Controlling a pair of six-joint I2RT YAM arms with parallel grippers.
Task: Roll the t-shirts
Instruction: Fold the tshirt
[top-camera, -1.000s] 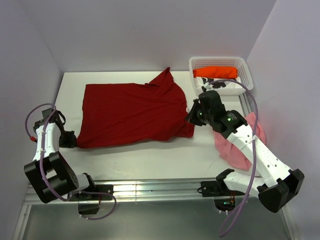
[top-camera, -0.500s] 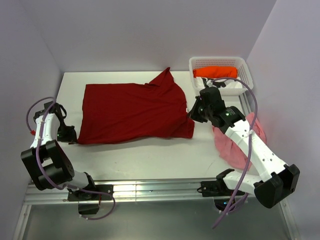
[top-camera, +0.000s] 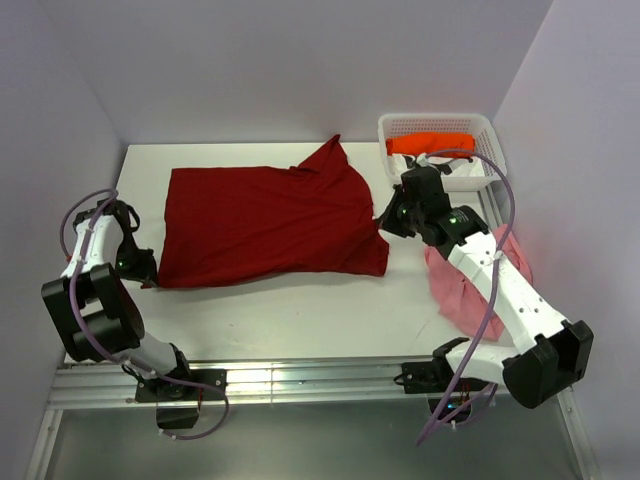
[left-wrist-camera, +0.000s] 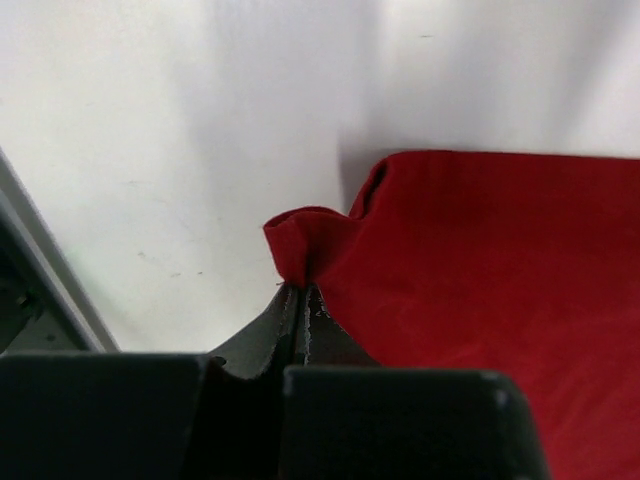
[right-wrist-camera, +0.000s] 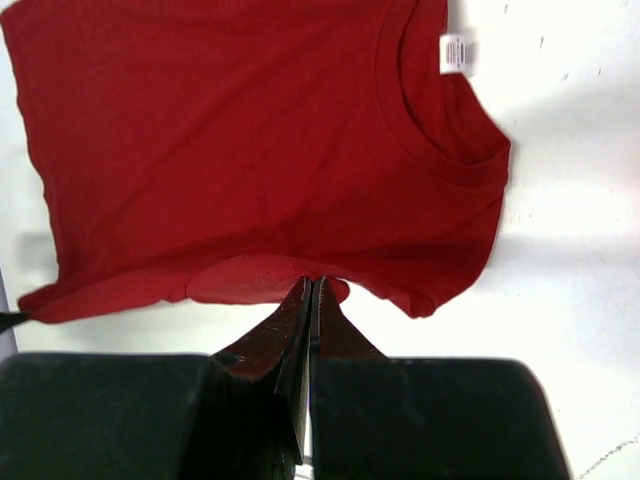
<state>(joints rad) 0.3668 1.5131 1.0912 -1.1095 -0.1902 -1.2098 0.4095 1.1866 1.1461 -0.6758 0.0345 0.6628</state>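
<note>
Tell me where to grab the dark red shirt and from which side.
Take the red shirt by its edges: it is spread out with its near side held up off the table, so only a border can be pinched. Come in low from outside, the left hand at the near left corner, the right hand at the right edge, where both are shut on cloth now.

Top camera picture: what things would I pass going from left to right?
The left gripper → dark red cotton t-shirt → right gripper → crumpled pale pink cotton t-shirt.
</note>
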